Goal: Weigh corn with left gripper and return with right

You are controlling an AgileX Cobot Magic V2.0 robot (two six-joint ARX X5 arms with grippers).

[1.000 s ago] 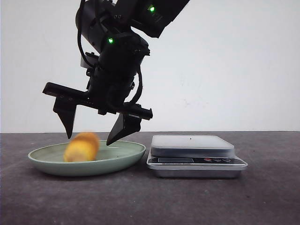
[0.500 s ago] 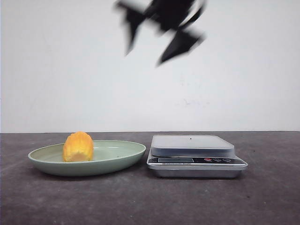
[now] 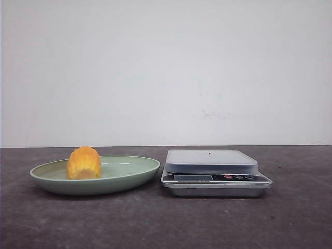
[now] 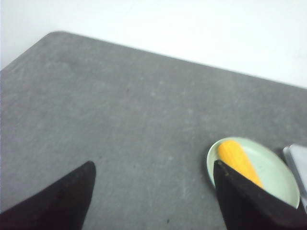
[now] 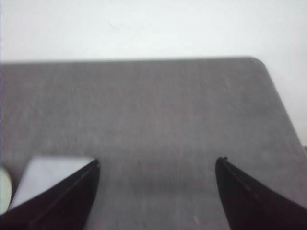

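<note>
Corn [image 3: 84, 163] sits in dish [image 3: 129, 179] beside bare scale [image 3: 212, 162], i.e. looks returned, w/ left gripper [image 4: 153, 191] & right gripper [image 5: 156, 191] fingers spread wide, holding nothing, above surface [image 3: 166, 223].

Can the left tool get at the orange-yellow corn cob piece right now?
Probably yes. The orange-yellow corn cob piece lies uncovered in the shallow pale green dish, nothing over it, and the left tool is open above the table.

Front view sat low, near table [image 3: 166, 223] level, faced far wall. Both wrist views looked down from high. Left wrist shared dish [image 4: 276, 177] and scale [image 4: 298, 163]; right wrist shared scale [image 5: 50, 177].
</note>
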